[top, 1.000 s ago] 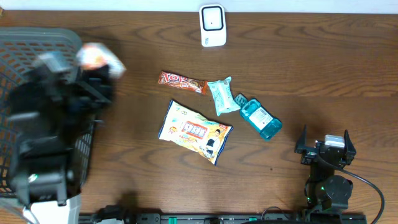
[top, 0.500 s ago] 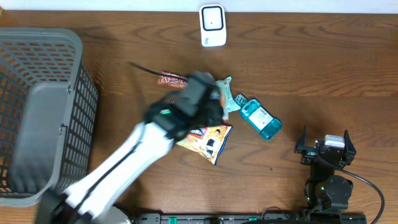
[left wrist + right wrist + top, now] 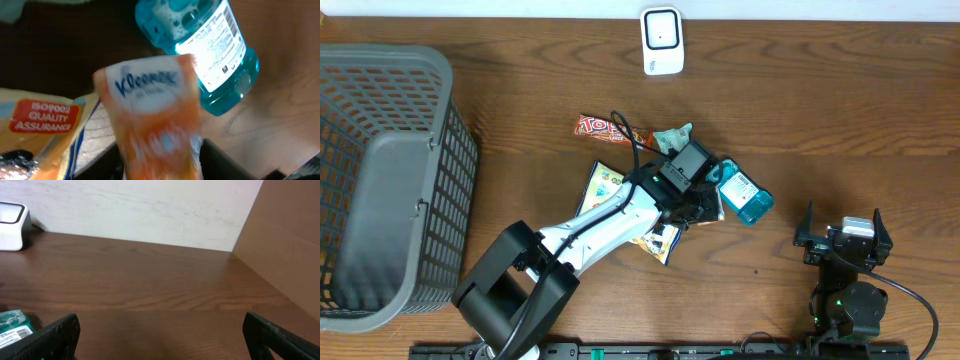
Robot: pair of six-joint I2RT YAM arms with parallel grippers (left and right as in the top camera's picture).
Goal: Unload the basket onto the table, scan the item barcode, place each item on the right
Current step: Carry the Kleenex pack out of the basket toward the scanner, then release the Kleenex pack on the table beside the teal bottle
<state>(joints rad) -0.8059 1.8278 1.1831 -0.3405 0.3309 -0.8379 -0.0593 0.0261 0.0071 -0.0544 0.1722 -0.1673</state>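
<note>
Your left gripper (image 3: 698, 204) sits near the middle of the overhead frame. In its wrist view an orange Kleenex pack (image 3: 156, 115) stands up from the bottom edge between the dark fingers (image 3: 230, 162). The pack is blurred, so you cannot tell whether the jaws are clamped on it or only standing around it.

Just above and to the right of the pack in that view lies the blue mouthwash bottle (image 3: 210, 45), label up (its barcode shows near the label's upper right). At the lower left of the same view is the snack bag (image 3: 40, 117), with its red "ISO9002 Quality Assurance" patch showing. You cannot tell whether the pack touches either one.

From overhead, the left arm crosses the snack bag diagonally from the lower left. Just above the gripper lies a teal packet (image 3: 672, 136), and left of that a red candy bar (image 3: 608, 127). The white scanner (image 3: 662, 41) stands at the top centre, well apart from the gripper. A grey basket (image 3: 390, 58) fills the left edge.

Your right gripper (image 3: 843, 236) rests at the lower right with its jaws spread wide. Its wrist view looks along the brown table (image 3: 160, 295), with the scanner at the upper left.
</note>
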